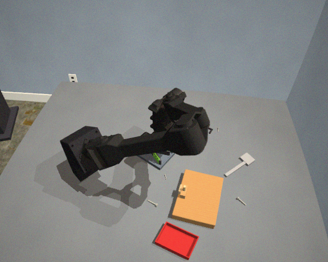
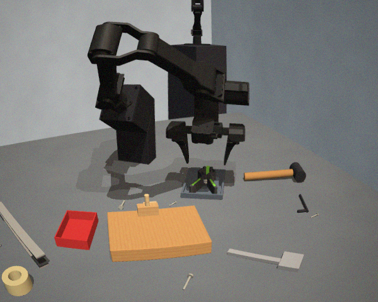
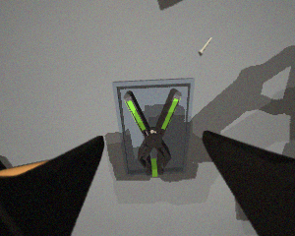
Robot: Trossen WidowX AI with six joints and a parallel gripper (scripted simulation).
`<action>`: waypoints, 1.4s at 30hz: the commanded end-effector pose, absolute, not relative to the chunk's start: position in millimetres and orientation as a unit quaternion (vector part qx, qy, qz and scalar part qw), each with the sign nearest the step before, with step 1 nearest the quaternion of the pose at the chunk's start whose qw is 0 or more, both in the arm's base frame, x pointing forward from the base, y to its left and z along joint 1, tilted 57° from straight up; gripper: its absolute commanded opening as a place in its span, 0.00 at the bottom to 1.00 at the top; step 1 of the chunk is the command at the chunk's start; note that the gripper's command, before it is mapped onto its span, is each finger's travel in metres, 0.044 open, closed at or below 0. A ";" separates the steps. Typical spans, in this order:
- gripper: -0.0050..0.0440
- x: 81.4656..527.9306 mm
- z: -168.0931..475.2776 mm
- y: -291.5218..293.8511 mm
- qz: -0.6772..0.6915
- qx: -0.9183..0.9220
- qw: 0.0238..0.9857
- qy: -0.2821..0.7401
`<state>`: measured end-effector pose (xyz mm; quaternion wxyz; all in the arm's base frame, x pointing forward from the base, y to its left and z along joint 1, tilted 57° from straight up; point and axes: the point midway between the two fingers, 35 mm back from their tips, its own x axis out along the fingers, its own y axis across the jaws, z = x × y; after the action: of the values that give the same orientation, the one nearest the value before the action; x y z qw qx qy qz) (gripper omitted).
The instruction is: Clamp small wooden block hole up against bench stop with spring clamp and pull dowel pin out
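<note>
My gripper [image 2: 206,163] [image 3: 153,138] is open and empty, pointing down above the spring clamp; in the top view the arm hides its fingers. The black and green spring clamp [image 1: 157,158] [image 2: 206,177] [image 3: 153,140] lies in a grey tray [image 1: 159,168] [image 2: 202,196] [image 3: 116,103], between and below the fingertips. In the wrist view its two handles spread away from the fingers and its jaws are at the near end. The small wooden block [image 2: 147,211] is at the edge of the wooden board [image 1: 203,197] [image 2: 163,234], with its dowel pin [image 1: 184,187] [image 2: 146,199] upright. Block and bench stop are hard to tell apart.
A mallet [image 2: 269,174] [image 3: 22,169] lies beside the grey tray, its handle partly behind a finger. A hex key [image 2: 303,204], red tray [image 1: 176,239] [image 2: 78,227], flat grey tool [image 1: 237,166] [image 2: 254,255], tape roll [image 2: 17,280] and several small screws lie around the board.
</note>
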<state>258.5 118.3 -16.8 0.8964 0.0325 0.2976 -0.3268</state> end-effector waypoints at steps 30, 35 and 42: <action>1.00 279.0 -35.5 95.9 -0.328 0.028 0.897 0.296; 1.00 283.7 -39.4 90.9 -0.328 0.027 0.897 0.295; 1.00 285.6 -41.2 89.0 -0.328 0.027 0.897 0.295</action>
<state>284.8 91.5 -39.0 0.8974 0.0311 0.2942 -0.3274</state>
